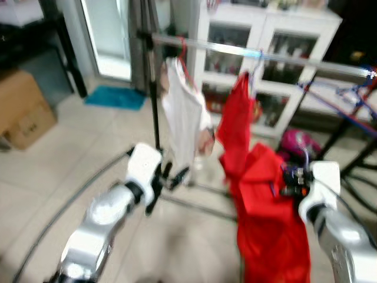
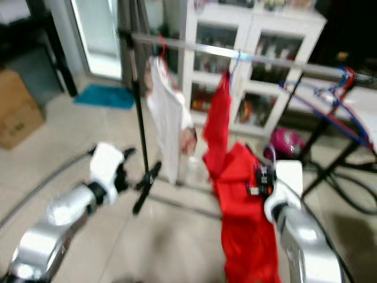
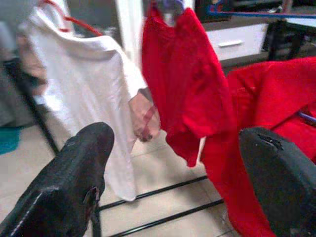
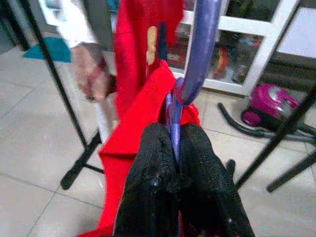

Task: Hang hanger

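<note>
Right gripper (image 4: 173, 148) clenched on a purple hanger (image 4: 197, 54) carrying a red garment (image 1: 271, 224), below the clothes rail (image 1: 235, 50), left gripper (image 1: 168, 177) released and holding nothing, near a white shirt (image 1: 185, 118) and a red shirt (image 1: 235, 127) hanging on the rail

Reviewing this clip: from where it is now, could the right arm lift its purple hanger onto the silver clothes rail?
Probably yes. The right end effector is shut on the purple plastic hanger carrying a red garment; the silver metal clothes rail has bare stretch right of the hung red shirt.
</note>
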Tool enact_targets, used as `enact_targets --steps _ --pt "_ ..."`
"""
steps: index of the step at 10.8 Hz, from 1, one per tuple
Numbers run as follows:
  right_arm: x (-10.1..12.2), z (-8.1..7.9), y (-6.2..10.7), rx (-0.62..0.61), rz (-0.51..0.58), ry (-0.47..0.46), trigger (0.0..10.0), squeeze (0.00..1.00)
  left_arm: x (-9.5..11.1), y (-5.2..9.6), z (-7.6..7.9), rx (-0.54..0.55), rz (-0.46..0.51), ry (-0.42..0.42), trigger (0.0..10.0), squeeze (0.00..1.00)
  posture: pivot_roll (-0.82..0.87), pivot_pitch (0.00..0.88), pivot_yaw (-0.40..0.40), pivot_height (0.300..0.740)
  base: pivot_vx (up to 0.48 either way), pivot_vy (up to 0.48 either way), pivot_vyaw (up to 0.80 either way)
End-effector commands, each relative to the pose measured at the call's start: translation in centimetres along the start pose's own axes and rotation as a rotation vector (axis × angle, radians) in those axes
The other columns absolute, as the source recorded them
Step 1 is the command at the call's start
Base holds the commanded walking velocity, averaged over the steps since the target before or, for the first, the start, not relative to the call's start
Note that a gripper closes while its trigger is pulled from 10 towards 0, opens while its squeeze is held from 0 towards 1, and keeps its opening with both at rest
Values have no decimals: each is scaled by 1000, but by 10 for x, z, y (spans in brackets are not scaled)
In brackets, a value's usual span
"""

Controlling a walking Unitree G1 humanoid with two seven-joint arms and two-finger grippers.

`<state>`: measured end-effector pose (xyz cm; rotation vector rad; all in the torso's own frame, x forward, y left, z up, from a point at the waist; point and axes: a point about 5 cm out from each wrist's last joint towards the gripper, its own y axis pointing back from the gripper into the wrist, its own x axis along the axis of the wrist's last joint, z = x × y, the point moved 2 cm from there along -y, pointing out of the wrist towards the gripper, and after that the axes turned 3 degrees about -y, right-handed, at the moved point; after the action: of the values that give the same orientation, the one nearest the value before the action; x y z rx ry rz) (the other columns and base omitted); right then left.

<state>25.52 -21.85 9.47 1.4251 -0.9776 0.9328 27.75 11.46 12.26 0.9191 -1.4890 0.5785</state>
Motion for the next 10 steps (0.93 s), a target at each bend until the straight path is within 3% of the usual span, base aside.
enact_targets --steps 1,2,3,5,7,9,10 --pt "9 0 0 5 34 6 0 0 2 -2 3 -12 5 -2 10000 0 41 0 -35 740 0 0 0" --pt "16 -8 1 121 46 10 0 0 3 -7 7 -71 1 -25 10000 0 42 0 -36 740 0 0 0" --pt "27 -19 4 245 62 17 0 0 10 -11 11 -182 51 36 10000 1000 37 0 -30 740 0 0 0" --pt "51 -49 10 453 124 -60 0 0 1 -32 5 -217 -19 -154 10000 1000 30 0 -32 740 0 0 0" --pt "66 -68 17 592 157 -80 0 0 3 -48 -1 -211 -12 -220 10000 1000 13 0 -34 740 0 0 0" --pt "82 -81 24 703 171 -80 0 0 14 -66 -4 -247 48 -231 10000 1000 6 0 -36 740 0 0 0" --pt "85 -83 25 717 177 -84 0 0 16 -68 -2 -291 61 -211 10000 910 4 0 -34 740 0 0 0"
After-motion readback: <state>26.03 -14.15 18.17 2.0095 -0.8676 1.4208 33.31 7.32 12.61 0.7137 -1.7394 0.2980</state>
